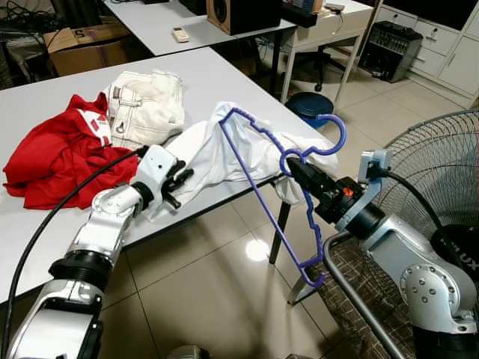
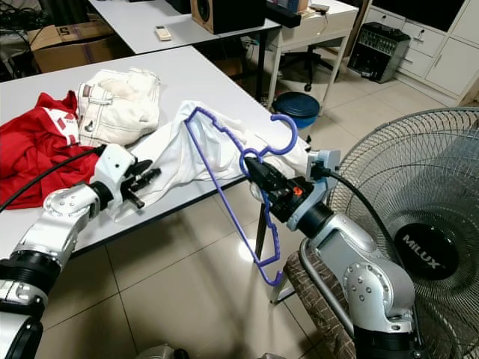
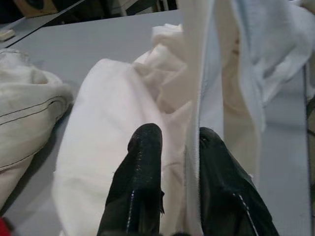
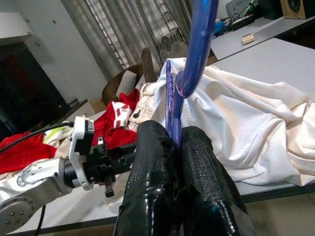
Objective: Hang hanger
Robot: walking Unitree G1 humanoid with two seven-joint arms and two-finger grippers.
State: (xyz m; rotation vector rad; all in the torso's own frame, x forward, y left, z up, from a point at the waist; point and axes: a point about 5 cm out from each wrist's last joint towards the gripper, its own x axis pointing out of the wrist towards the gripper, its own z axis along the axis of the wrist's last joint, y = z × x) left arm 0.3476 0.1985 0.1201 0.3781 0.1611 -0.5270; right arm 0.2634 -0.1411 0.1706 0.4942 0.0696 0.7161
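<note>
A purple plastic hanger (image 1: 258, 183) hangs tilted off the table's front edge. Its hook (image 1: 334, 133) points right, and its far shoulder pokes into a white garment (image 1: 217, 153) on the grey table (image 1: 45, 217). My right gripper (image 1: 293, 169) is shut on the hanger's neck just under the hook; the right wrist view shows the purple bar (image 4: 196, 54) rising from between the fingers. My left gripper (image 1: 179, 184) is at the garment's near edge, open around a fold of the white cloth (image 3: 113, 123), with the hem running between the black fingers (image 3: 142, 167).
A red garment (image 1: 60, 153) and a cream denim piece (image 1: 146, 105) lie further left on the table. A large floor fan (image 1: 441, 172) and a chair with a checked seat (image 1: 359, 288) stand at the right. A blue bin (image 1: 310, 105) sits on the tiled floor beyond.
</note>
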